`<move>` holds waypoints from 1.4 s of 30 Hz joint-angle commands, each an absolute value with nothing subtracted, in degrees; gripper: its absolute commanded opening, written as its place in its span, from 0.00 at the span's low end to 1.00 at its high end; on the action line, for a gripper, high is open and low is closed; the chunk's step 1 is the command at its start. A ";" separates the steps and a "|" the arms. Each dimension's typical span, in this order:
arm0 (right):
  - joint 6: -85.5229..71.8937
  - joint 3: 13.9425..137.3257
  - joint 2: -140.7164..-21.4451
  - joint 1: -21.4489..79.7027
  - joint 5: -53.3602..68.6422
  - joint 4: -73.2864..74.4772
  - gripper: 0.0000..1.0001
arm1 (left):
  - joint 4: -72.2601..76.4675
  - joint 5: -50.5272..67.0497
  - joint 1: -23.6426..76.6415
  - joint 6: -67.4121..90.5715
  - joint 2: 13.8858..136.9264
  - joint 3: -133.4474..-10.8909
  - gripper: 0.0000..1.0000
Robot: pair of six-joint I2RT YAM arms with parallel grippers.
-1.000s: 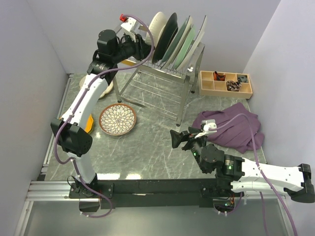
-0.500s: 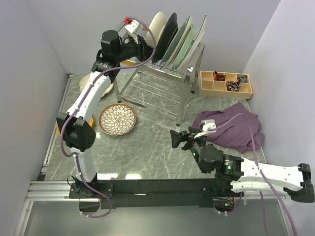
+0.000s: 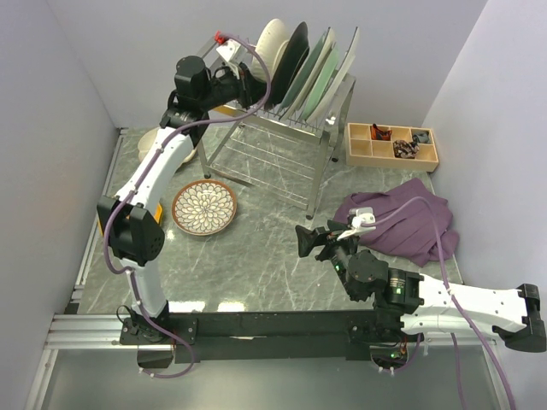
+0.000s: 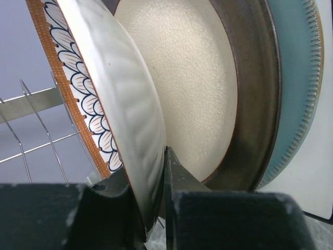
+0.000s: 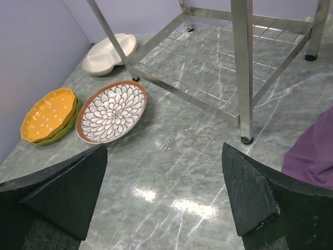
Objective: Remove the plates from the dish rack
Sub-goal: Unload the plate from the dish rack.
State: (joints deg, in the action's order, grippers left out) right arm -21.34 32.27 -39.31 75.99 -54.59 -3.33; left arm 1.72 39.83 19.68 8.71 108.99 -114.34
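- Clamping the rim of a cream ribbed plate [image 4: 130,120], the left gripper [image 4: 153,182] has its jaws narrowed onto it.
- That plate stands on edge in the top tier of the dish rack [image 3: 282,154], just beside a dark-rimmed cream plate [image 4: 182,88].
- The right gripper [image 5: 164,195] hovers low over the table [image 5: 171,156], jaws spread wide and empty.

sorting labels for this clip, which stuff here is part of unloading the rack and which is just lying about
Part of the job:
rack
racked plates
gripped plate
left gripper
unloaded plates on the table

Lying about:
wooden tray
purple cloth
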 commanded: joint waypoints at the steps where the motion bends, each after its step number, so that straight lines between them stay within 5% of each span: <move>1: -21.18 34.98 -39.46 76.29 -55.99 -4.04 0.96 | 9.22 38.15 19.42 11.34 103.63 -111.80 0.01; 42: -20.83 35.95 -41.04 76.38 -55.81 -3.43 0.96 | 10.99 32.61 20.13 10.64 86.84 -107.41 0.01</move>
